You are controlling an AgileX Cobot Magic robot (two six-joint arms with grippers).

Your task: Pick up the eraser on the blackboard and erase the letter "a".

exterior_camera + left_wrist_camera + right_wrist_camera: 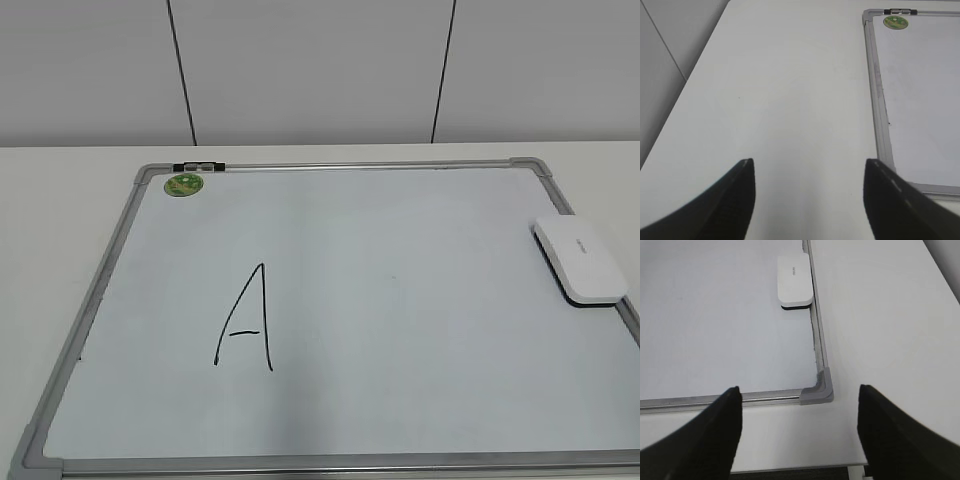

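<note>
Eraser (582, 259): white rounded-rectangular block with a thin dark underside, lying flat on the board's right side, against the frame's right rail and partly over it. Board (420, 420): large white dry-erase panel in a silver-grey metal frame with grey plastic corners, flat on a white table. No small "a" can be made out on its surface.

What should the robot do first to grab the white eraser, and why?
Probably reach the right end effector forward toward the eraser. It is open and empty, hanging over the board's near right corner, and the eraser lies straight ahead of it along the right frame. The left end effector is over bare table beyond the board's left side, much farther from the eraser.
</note>
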